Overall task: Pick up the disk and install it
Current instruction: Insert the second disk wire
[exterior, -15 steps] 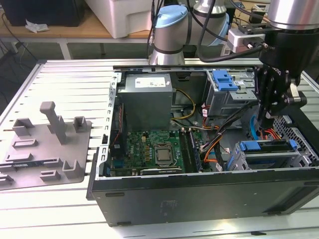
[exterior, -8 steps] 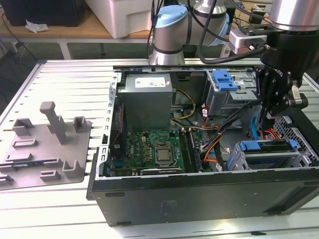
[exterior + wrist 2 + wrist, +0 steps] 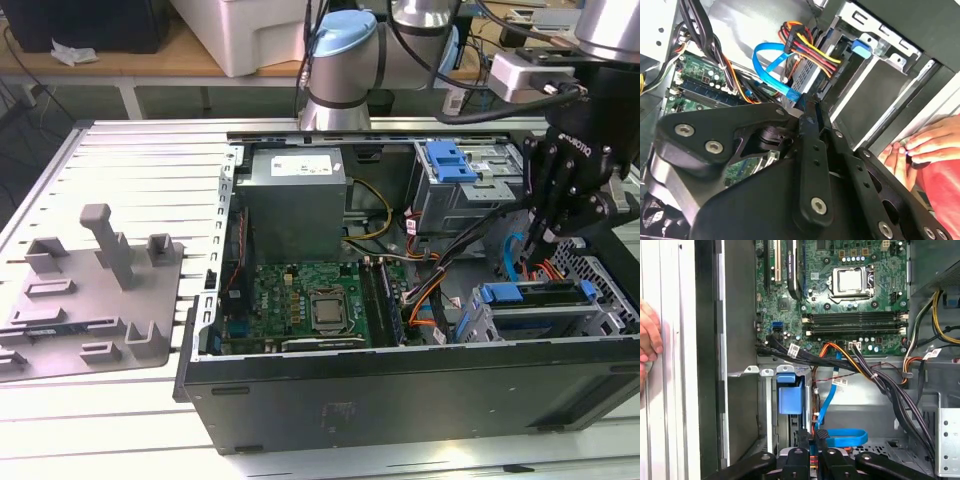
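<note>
The disk [image 3: 535, 296], silver in a blue plastic carrier, lies flat in the metal drive cage [image 3: 480, 325] at the front corner of the open computer case, at the exterior view's right. The carrier's blue end [image 3: 789, 395] shows in the first wrist view. My black gripper [image 3: 543, 238] hangs just above the disk's rear edge, inside the case. Its fingers [image 3: 822, 437] stand nearly together on the end of a blue data cable [image 3: 827, 395], also seen in the second wrist view as the blue data cable [image 3: 771, 67] meeting the fingertips [image 3: 807, 107].
The motherboard [image 3: 310, 300], a grey power-supply box [image 3: 295, 195] and bundles of coloured wires [image 3: 807, 47] crowd the case. A blue plastic piece [image 3: 450, 160] sits on the upper bay. A person's hands are outside the case. A grey fixture plate [image 3: 90, 290] lies outside.
</note>
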### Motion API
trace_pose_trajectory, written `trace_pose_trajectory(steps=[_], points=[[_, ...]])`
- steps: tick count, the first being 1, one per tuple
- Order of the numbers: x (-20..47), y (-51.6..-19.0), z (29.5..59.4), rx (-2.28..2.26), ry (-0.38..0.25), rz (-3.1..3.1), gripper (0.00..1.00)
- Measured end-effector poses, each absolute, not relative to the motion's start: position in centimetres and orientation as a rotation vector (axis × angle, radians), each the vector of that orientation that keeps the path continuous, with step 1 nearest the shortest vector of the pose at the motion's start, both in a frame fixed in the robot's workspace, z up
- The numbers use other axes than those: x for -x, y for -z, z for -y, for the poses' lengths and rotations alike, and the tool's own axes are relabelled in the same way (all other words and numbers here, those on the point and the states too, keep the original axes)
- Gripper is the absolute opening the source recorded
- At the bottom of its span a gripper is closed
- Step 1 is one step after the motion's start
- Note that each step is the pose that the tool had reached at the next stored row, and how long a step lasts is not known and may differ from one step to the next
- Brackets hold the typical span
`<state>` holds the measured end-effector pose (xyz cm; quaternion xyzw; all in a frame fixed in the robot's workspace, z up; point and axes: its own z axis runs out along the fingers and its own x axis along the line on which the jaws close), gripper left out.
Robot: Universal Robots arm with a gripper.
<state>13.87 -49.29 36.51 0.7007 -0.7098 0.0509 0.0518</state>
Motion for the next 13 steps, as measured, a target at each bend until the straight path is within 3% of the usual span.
trace_pose_trajectory(steps=[3,13], points=[[-13.9,-36.5,50.0,-2.134,-0.150,2.158,0.16],[-14.5,-36.1,52.0,-2.181,-0.050,2.205,0.16]])
